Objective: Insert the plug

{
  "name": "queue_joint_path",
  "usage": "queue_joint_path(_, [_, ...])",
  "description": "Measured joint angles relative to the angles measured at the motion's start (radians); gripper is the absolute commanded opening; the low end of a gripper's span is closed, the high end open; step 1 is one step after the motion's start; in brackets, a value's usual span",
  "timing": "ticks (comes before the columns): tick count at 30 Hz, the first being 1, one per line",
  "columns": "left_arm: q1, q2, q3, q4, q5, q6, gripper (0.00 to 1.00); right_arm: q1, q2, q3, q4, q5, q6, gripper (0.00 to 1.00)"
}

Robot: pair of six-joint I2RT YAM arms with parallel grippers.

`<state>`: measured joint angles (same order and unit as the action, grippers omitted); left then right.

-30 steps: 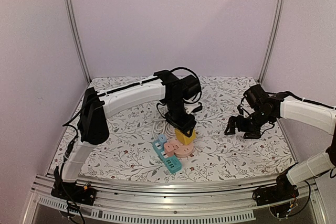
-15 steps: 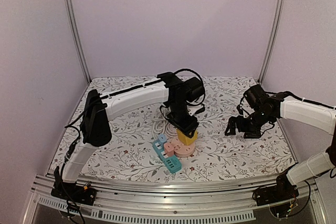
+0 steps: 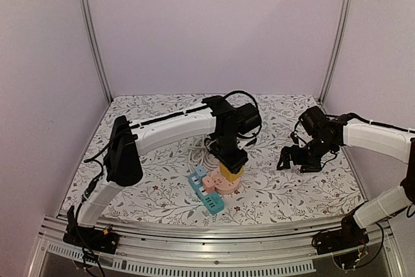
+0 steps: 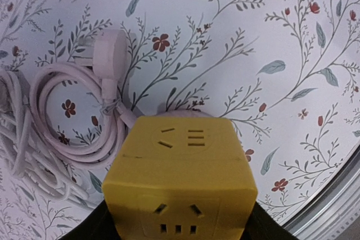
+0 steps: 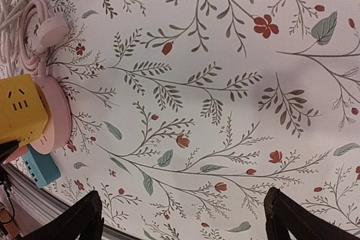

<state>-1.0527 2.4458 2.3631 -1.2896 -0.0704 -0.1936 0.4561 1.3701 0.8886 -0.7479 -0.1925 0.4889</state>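
My left gripper [image 3: 231, 164] is shut on a yellow cube plug adapter [image 3: 230, 172], holding it just over the round pink socket hub [image 3: 224, 185]. In the left wrist view the yellow cube [image 4: 179, 178] fills the lower centre between my dark fingers [image 4: 93, 230], and the hub under it is hidden. The right wrist view shows the cube [image 5: 21, 108] against the pink hub [image 5: 56, 111]. A teal power strip [image 3: 206, 194] lies beside the hub. My right gripper [image 3: 295, 159] is open and empty above the mat, well right of the sockets.
A coiled pale pink cable with a plug [image 4: 106, 54] lies left of the cube. White cables [image 3: 198, 155] are bundled behind the hub. The floral mat [image 3: 279, 186] covers the table, with a metal rail [image 3: 214, 230] at the near edge.
My left arm has stretched further right and its wrist has turned, with the yellow cube staying over the pink hub. The right arm has barely moved.
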Motion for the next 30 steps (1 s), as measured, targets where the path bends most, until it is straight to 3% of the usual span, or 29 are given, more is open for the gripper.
queue_joint_path(21, [0.005, 0.080, 0.109, -0.034, -0.023, -0.040, 0.01, 0.000, 0.093, 0.024, -0.008, -0.020, -0.023, 0.99])
queue_joint_path(30, [0.020, 0.094, 0.138, -0.036, 0.002, -0.044, 0.31, 0.000, 0.135, 0.069, -0.026, -0.020, -0.022, 0.99])
